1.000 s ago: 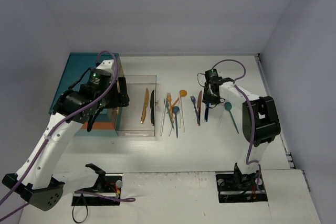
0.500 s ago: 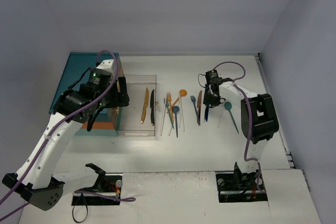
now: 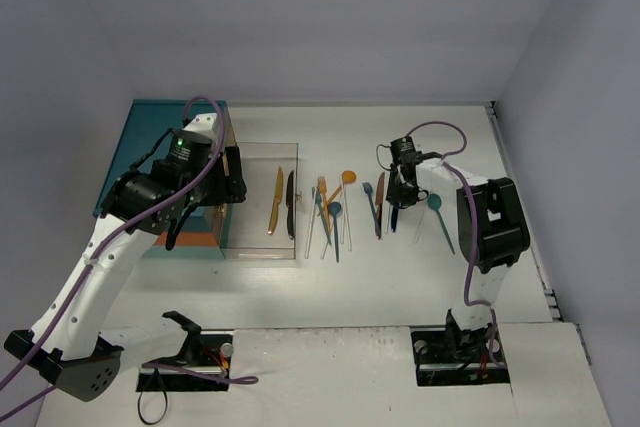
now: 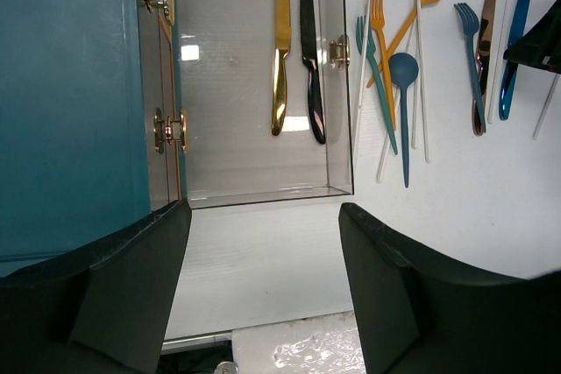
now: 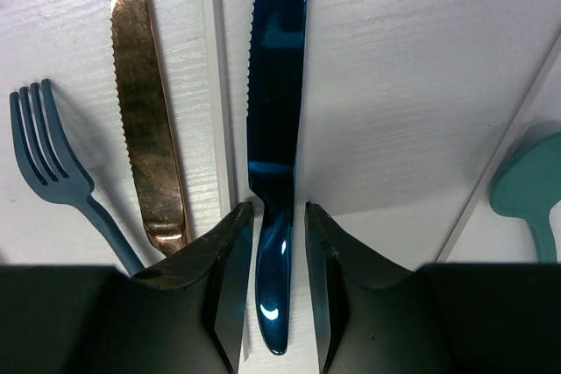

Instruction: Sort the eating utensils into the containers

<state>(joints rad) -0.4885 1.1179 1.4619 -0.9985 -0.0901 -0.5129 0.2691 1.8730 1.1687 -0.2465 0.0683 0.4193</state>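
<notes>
Your right claw [image 5: 279, 212] is down on the counter [image 5: 394, 85], narrowed to a slot astride the handle of the blue knife [image 5: 276, 111]; you cannot tell from the wrist view whether the fingers [image 5: 230, 251] already press it, and the knife lies flat, not lifted.

Its blade runs straight ahead of the claw; a pale chopstick [image 5: 219, 85] and the brown knife [image 5: 145, 129] lie just beside the claw on its drawer-ward side, with a blue fork [image 5: 48, 159] beyond them; a teal spoon [image 5: 526, 181] sits on the claw's other side, apart.

Expect the knife to be light, thin and stiff; its glossy skin looks slippery, and lying flat it offers only its narrow edges. Your hold, where the handle widens into the blade, seems sensible; nearer the tail the blade would likely swing. Close squarely, or the chopstick may be caught too.

Your left claw [image 4: 263, 212] is spread wide and holds nothing; ahead of it is the clear drawer [image 4: 337, 129], pulled out of the teal chest [image 4: 61, 85] and holding a gold knife [image 4: 280, 50] and a black knife [image 4: 308, 59], so the blue one probably belongs there.

No brand, label or writing can be read on the utensils, the drawer or the chest.
</notes>
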